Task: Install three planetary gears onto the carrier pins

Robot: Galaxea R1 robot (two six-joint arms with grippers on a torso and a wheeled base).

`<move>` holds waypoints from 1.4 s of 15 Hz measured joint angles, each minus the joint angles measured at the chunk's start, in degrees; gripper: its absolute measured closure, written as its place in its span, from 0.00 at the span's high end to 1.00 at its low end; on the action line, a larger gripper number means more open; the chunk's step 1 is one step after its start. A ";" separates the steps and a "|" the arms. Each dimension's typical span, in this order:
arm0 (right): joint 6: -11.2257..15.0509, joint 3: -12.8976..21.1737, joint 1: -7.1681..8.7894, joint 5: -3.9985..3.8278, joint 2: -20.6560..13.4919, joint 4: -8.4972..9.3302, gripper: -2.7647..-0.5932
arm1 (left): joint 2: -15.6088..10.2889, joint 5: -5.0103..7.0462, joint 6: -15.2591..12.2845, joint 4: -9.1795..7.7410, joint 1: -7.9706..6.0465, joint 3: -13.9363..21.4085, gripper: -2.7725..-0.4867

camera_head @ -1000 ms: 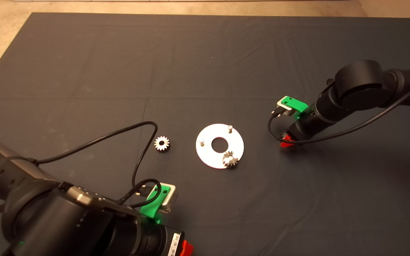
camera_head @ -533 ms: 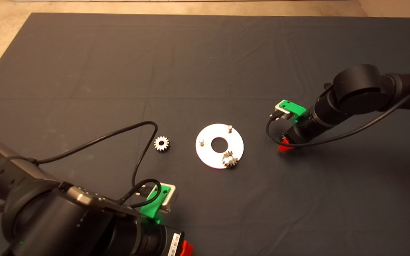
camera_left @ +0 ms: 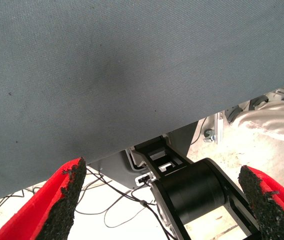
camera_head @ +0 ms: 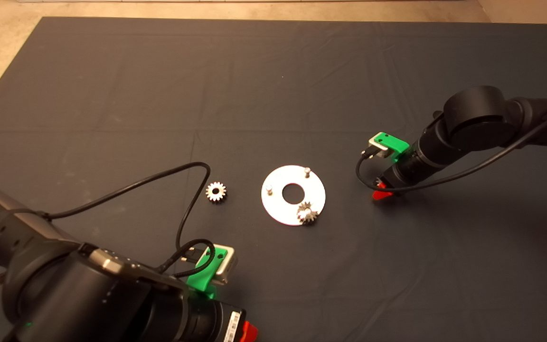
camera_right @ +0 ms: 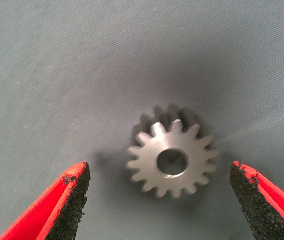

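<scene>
Lowered slightly, right pincer straddles a gear — spread — left pincer spread too.

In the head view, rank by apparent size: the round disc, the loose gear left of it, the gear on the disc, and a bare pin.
1. The disc, clearly largest.
2. The loose gear and the gear on the disc look alike; no ranking between them.
3. A bare pin, smallest.

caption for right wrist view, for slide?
Open right gripper straddles a planetary gear lying flat on the dark mat.
</scene>
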 joint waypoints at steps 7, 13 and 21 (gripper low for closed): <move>-0.38 -1.20 0.00 -0.02 0.28 -0.02 0.58 | 0.00 0.00 0.00 0.00 0.00 0.00 0.74; -0.39 -1.20 0.00 -0.02 0.30 -0.02 0.45 | 0.00 0.00 0.00 0.00 0.00 0.00 0.74; -0.39 -1.20 0.00 0.00 0.48 0.00 0.26 | 0.00 0.00 0.00 0.00 0.00 0.00 0.74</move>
